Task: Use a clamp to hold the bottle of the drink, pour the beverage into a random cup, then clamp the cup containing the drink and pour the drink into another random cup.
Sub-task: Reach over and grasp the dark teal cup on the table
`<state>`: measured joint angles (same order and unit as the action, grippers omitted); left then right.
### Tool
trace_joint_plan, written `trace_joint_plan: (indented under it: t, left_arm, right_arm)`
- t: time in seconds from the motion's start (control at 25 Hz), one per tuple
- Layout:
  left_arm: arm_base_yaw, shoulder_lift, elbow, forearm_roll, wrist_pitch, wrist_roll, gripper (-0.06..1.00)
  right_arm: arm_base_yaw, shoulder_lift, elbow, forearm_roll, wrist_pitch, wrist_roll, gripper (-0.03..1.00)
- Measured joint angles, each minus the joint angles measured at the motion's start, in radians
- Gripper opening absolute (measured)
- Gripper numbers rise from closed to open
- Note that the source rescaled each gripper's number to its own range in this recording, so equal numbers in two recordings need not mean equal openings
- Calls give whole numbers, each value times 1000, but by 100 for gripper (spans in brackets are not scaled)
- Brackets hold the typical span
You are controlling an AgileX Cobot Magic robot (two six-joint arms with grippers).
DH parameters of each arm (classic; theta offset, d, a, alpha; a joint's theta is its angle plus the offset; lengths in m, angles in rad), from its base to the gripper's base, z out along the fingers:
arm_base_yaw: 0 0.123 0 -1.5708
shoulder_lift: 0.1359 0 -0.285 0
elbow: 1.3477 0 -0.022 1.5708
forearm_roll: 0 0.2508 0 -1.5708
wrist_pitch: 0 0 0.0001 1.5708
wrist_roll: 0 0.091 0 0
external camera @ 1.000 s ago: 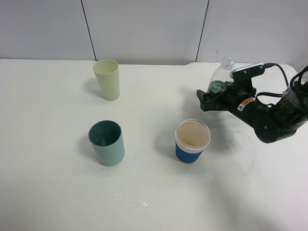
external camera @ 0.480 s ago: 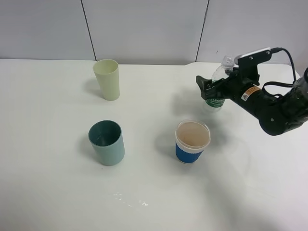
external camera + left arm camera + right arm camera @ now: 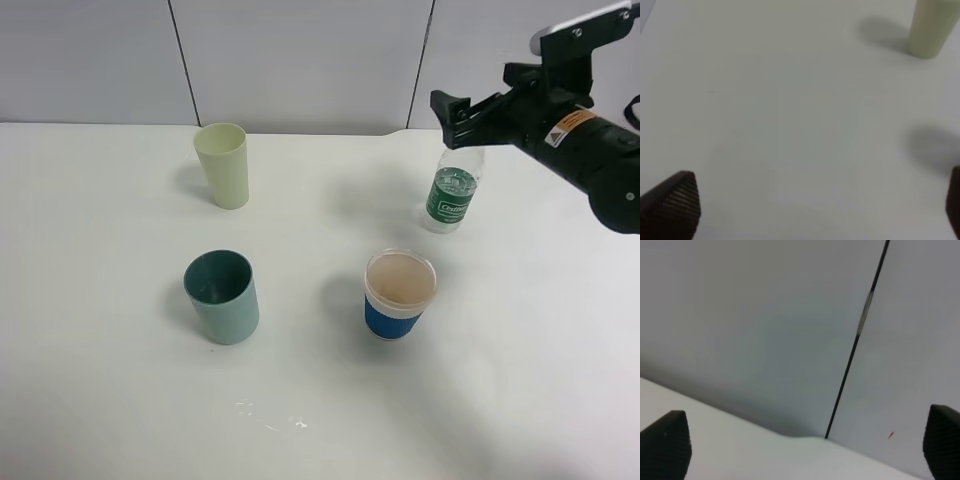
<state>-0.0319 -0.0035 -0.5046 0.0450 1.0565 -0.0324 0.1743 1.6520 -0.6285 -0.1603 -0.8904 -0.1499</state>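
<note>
The bottle (image 3: 451, 198) stands upright on the white table (image 3: 120, 400) at the right, green label facing front, its top hidden behind my right gripper (image 3: 458, 110). That gripper hangs open just above the bottle and holds nothing. Its dark fingertips (image 3: 665, 446) frame the grey wall and a strip of white table in the right wrist view. The teal tumbler (image 3: 222, 297) stands at the centre left. The blue-sleeved cup (image 3: 399, 294) is in the middle, in front of the bottle. My left gripper (image 3: 815, 210) is open over bare table, with both fingertips (image 3: 675, 205) showing.
A pale yellow-green cup (image 3: 224, 164) stands at the back left and also shows in the left wrist view (image 3: 932, 27). Small spilled drops (image 3: 268, 418) lie near the front edge. A grey panelled wall (image 3: 300, 60) runs behind the table.
My right gripper set the bottle upright on the table, let go of it, and rose up and to the right. The cups have not moved.
</note>
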Motion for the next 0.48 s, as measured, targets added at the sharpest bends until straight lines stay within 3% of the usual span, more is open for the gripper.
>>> trace_joint_plan:
  t: [0.24,0.48]
  left_arm:
    - [0,0,0,0,0,0,100]
    - [0,0,0,0,0,0,100]
  right_arm:
    - [-29,-227,0,1,251,-9,100]
    - [-123,-479,0,1,534,-7,100]
